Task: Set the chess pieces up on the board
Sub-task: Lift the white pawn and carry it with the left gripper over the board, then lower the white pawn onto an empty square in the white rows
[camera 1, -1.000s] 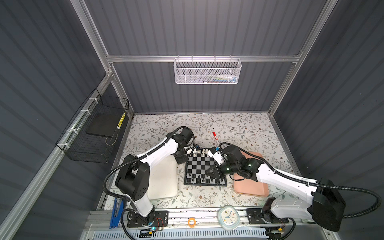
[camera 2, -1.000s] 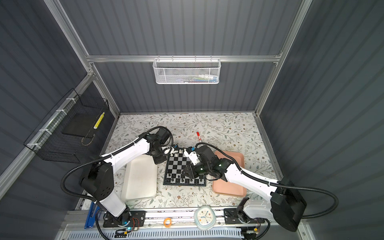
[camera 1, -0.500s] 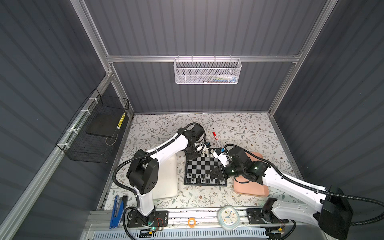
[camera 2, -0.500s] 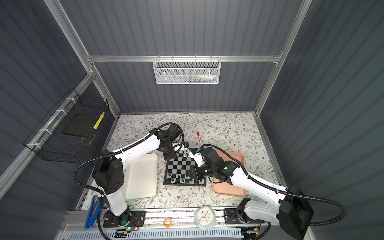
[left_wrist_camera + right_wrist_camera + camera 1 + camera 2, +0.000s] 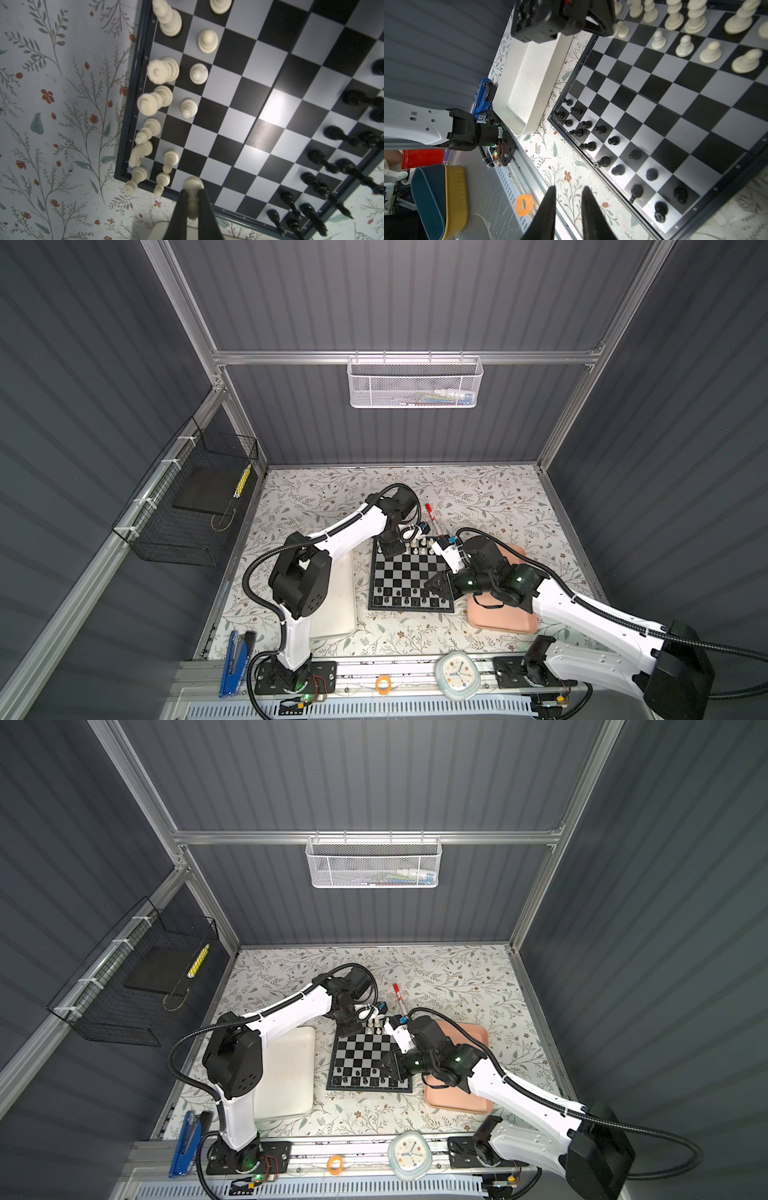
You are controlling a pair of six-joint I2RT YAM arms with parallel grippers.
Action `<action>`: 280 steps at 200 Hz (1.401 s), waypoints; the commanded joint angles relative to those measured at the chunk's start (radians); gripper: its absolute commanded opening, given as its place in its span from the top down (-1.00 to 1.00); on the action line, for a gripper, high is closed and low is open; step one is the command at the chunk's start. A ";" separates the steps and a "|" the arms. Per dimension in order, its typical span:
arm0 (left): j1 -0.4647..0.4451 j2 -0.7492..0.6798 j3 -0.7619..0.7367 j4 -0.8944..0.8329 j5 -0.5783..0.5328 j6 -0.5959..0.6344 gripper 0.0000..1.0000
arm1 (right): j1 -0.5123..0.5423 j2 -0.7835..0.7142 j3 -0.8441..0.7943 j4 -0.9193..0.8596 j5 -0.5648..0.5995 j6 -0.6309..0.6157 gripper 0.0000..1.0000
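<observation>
The left end effector point(image 5: 191, 191) is pinching a cream pawn point(image 5: 192, 184) by its body. The pawn's long axis runs along the fingers, and I cannot tell which end faces the board point(image 5: 234, 99). It hangs at the white end of the board, close to a corner and just inside the row of white pawns point(image 5: 198, 72).

That row looks one pawn short. Counting from the corner, two pawns stand there and then comes an empty square point(image 5: 178, 133), with more pawns beyond it. My guess is that the held pawn belongs on that square. If so, the coming move is a short one along the row, away from the corner and a little toward the white rim. The pawn would have to drop between two standing neighbours, with the bishop behind it.

The right end effector point(image 5: 569, 188) is slightly spread and holds nothing. In its wrist view it sits over the counter point(image 5: 562, 158), just off the board's black edge, where the black pieces point(image 5: 612, 140) stand in two rows. That puts it at the far end of the board from the gap, so the left arm is the nearer one and already carries the pawn
</observation>
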 commanded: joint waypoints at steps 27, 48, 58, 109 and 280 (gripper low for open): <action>-0.007 0.042 0.049 -0.011 0.030 0.011 0.86 | -0.006 -0.031 -0.021 -0.037 0.037 0.011 0.50; -0.007 0.053 0.053 -0.009 0.032 0.010 0.86 | -0.009 -0.027 -0.016 -0.045 0.050 0.011 0.51; -0.007 0.056 0.053 -0.007 0.033 0.009 0.87 | -0.010 -0.023 -0.015 -0.046 0.050 0.011 0.51; -0.007 0.064 0.050 0.010 0.036 0.006 0.87 | -0.013 -0.016 0.006 -0.062 0.055 0.005 0.51; -0.007 0.108 0.044 0.050 0.030 0.010 0.87 | -0.013 0.002 -0.010 -0.070 0.089 0.020 0.51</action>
